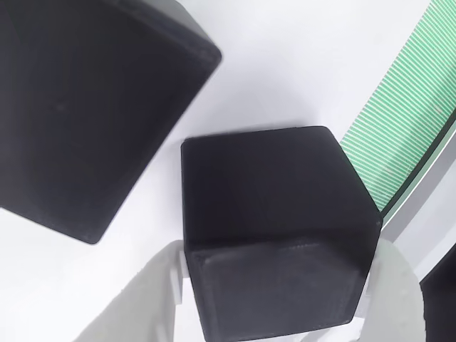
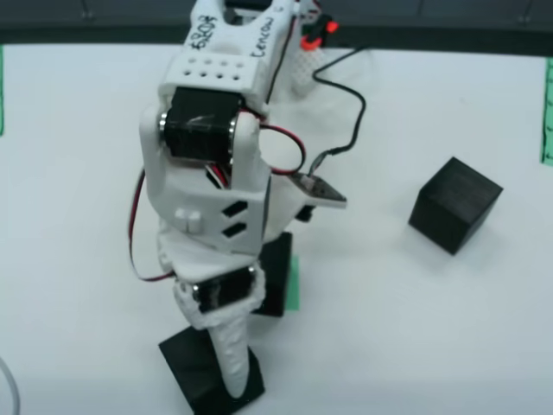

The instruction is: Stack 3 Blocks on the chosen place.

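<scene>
Jaws (image 1: 274,285): pinching a black cube (image 1: 274,214), one white finger (image 1: 160,299) on each side face.
Handling: judged light, stiff, matte; flat opposite faces are the right hold, low slip risk.
Cubes: one in the jaws near the bench (image 2: 449,328) front edge in the overhead view; a second (image 2: 278,275) on the green patch (image 2: 293,284); a third (image 2: 455,204) well apart at right.
Arm (image 2: 212,173): folded forward, wrist pointing steeply down.
Green strip (image 1: 399,121): beside the held cube, wrist view.
</scene>
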